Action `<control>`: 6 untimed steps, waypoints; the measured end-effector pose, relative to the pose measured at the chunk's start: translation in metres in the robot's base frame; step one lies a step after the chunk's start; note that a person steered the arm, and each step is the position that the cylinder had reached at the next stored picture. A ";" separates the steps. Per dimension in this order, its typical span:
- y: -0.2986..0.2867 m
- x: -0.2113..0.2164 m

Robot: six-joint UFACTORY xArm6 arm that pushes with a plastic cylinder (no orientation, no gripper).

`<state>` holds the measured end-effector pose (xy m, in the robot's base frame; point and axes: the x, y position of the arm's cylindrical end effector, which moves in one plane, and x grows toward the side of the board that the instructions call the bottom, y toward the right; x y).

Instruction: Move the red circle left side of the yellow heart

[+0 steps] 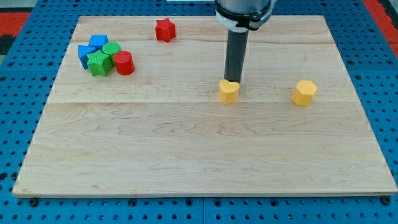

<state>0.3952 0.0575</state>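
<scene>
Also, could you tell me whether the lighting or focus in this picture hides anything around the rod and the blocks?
Camera view: even, soft light, with only faint shadows under the blocks; no glare on the wooden board; focus is sharp throughout. My tip sits just behind the yellow heart, which hides its very end. The red circle reads clearly.

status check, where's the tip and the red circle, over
My tip at the yellow heart, on its top side. Red circle far at view's left, touching green blocks. Path between them open.

pale wood-grain board (pixel 186 149) on blue pegboard (pixel 18 93) — red circle (pixel 124 63), red star (pixel 165 29), yellow heart (pixel 229 91), dark rod (pixel 236 59).
</scene>
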 end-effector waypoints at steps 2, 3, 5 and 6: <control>-0.026 -0.055; -0.097 -0.119; -0.203 -0.082; -0.203 -0.078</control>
<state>0.3173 -0.1451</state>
